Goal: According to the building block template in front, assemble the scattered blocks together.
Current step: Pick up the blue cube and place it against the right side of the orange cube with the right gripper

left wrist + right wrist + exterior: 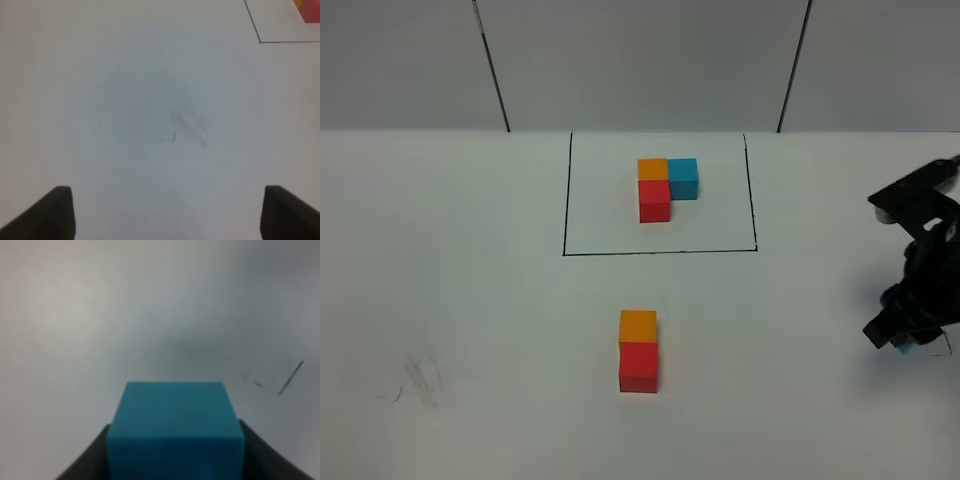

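Template trio point(660, 185), loose pair point(638, 352), one blue cube point(175, 427) in right claw point(901, 338)

Template point(665, 185) outlined — orange cube point(638, 325) abuts red cube point(638, 367), blue cube point(175, 430) gripped.

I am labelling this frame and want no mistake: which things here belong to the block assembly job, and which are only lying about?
Job:
- template in its black outline
- loose orange cube touching loose red cube
- blue cube held in the right end effector

Lying about:
- grey smudge on the table
- dark seams on the back wall
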